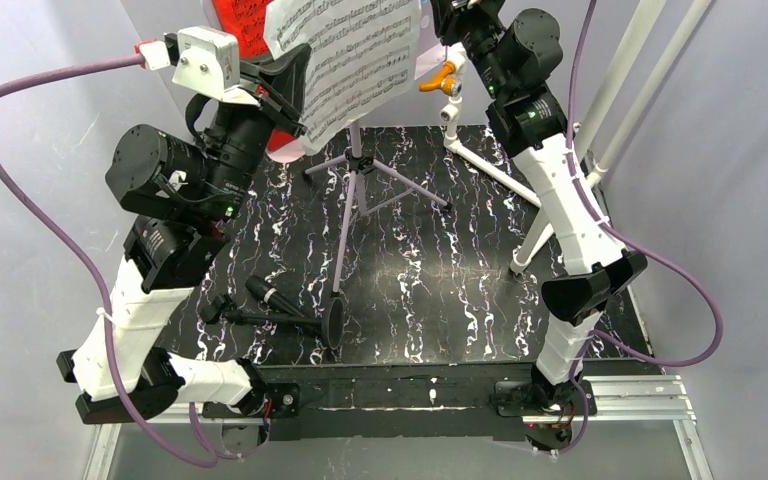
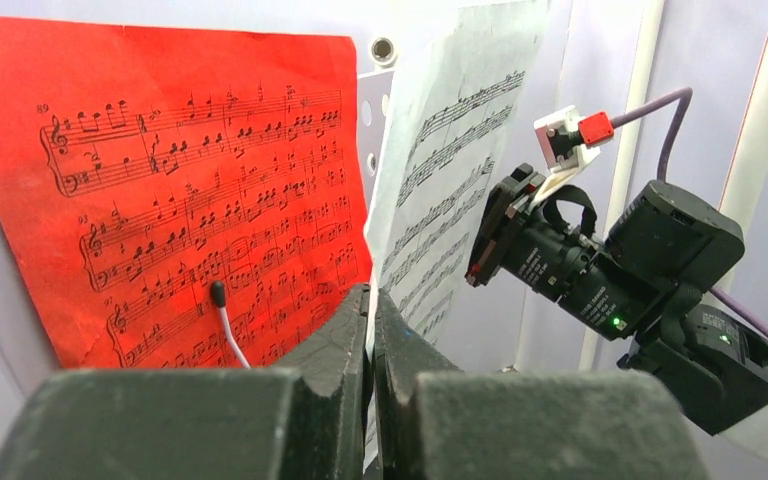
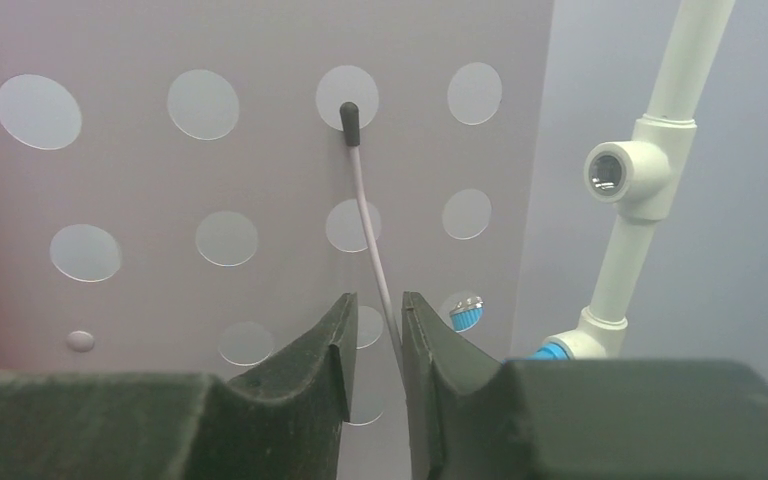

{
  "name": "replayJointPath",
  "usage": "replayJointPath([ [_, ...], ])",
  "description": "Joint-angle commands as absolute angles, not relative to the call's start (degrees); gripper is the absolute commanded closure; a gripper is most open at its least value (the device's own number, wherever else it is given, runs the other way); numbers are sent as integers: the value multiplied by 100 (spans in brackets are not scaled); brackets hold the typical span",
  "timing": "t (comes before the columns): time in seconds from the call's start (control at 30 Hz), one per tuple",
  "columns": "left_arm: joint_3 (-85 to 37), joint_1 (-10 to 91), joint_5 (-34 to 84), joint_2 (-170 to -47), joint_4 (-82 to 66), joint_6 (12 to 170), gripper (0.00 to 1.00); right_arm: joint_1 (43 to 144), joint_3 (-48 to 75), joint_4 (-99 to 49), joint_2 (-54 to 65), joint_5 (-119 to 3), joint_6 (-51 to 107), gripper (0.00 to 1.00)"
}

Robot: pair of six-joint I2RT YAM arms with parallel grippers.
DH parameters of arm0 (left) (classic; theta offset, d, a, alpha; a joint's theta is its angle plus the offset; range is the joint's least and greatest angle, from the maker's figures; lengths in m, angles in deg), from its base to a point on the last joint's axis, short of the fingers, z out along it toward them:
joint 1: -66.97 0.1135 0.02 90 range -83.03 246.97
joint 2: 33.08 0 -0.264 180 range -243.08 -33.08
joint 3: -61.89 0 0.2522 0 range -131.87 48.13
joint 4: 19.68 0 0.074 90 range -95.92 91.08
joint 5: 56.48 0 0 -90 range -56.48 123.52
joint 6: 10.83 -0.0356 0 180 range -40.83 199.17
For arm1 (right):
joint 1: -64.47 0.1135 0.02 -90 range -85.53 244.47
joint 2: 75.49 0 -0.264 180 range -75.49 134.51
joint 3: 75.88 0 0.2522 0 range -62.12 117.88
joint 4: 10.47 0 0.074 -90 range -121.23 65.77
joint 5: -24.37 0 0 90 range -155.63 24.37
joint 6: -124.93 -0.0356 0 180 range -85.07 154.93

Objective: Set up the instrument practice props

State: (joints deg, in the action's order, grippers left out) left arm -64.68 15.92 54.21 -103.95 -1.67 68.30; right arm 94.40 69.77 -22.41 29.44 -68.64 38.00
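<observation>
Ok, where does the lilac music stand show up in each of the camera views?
Top external: lilac music stand at centre, its pole and tripod legs on the table, its desk hidden behind the pages.
Left wrist: a strip of its perforated desk, upper centre, between the red and white pages, plus the desk's edge at left and a black-tipped page-holder arm over the red page.
Right wrist: its perforated desk fills the left and centre.
Shared landmark: the white pipe frame, right of the stand in all three.
</observation>
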Motion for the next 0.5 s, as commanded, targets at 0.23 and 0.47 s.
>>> replayJointPath([
  [0.23, -6937, 1622, 5699, -10783, -797, 6487, 100, 9400, 7305, -1758, 3015, -6684, 3864, 77],
  [0.47, -7171, 1625, 5844, -11077, -908, 6460, 100, 9383, 7248, -1685, 2977, -6645, 3928, 91],
])
